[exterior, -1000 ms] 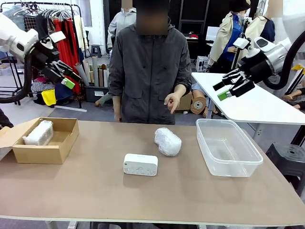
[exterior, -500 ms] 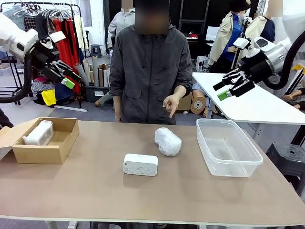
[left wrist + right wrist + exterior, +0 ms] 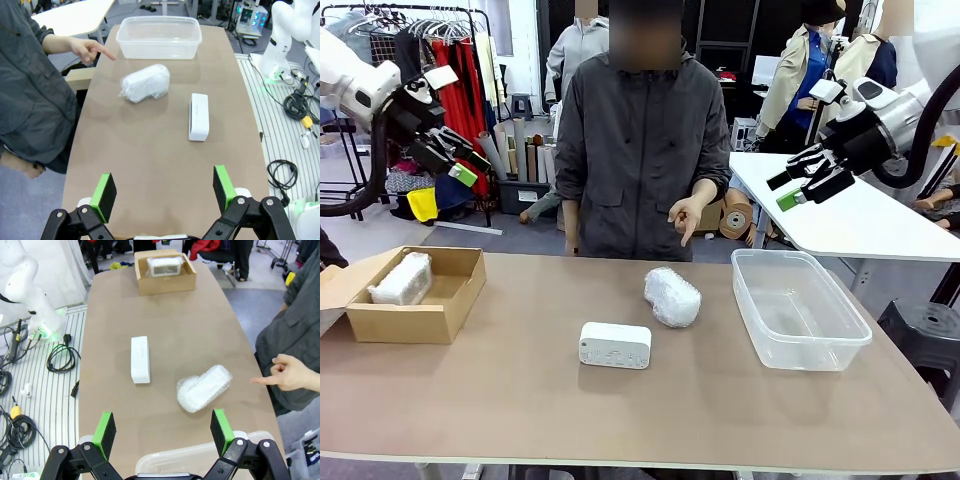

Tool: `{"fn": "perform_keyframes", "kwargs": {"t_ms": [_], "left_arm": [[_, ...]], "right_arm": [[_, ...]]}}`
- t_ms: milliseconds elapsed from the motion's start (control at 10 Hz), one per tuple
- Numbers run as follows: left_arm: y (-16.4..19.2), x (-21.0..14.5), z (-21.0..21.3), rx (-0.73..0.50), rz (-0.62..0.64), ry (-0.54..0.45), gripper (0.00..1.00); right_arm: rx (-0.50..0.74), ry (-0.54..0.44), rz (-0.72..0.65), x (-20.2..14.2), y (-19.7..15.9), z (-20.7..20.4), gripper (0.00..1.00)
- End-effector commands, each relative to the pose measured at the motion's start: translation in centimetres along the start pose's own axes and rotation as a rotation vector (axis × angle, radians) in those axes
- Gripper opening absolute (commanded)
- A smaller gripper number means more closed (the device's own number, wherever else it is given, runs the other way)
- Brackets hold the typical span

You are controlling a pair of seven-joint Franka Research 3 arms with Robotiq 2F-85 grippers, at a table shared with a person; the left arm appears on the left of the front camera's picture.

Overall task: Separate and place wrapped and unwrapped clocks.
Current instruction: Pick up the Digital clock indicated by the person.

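Whitish bubble-wrapped clock [image 3: 402, 278] in brown cardboard box [image 3: 450, 322], nine o'clock; second wrapped clock [image 3: 672, 296], bare white block clock [image 3: 615, 345] unsorted; my left gripper [image 3: 472, 165], right gripper [image 3: 778, 192] gape empty.

person's hand [image 3: 685, 216] over far edge, near tabletop [image 3: 520, 410] open

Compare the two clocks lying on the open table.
The wrapped clock is swathed in whitish bubble wrap; the bare clock is smooth and white. The wrapped clock is lumpy and lies askew, nearer the person; the bare clock is a crisp block, nearer the front edge. Both lie on the table, untouched.
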State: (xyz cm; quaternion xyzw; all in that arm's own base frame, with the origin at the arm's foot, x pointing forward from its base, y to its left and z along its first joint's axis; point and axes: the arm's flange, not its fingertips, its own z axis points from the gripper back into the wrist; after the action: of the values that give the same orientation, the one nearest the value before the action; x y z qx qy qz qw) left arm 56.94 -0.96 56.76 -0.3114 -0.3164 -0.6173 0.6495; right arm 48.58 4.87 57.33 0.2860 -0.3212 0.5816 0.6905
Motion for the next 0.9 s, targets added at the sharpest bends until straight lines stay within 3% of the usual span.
{"fn": "perform_keyframes", "kwargs": {"t_ms": [0, 300, 800], "left_arm": [[-0.1, -0.1, 0.1, -0.004, -0.017, -0.001, 1.00], [-0.1, -0.1, 0.1, -0.004, -0.017, -0.001, 1.00], [-0.1, -0.1, 0.1, -0.004, -0.017, -0.001, 1.00]], "right_arm": [[0.002, -0.010, 0.004, 0.1, 0.1, 0.0, 1.00], [0.000, 0.000, 0.000, 0.0, 0.0, 0.0, 1.00], [-0.019, 0.104, -0.192, 8.9, -0.7, -4.8, 1.00]]}}
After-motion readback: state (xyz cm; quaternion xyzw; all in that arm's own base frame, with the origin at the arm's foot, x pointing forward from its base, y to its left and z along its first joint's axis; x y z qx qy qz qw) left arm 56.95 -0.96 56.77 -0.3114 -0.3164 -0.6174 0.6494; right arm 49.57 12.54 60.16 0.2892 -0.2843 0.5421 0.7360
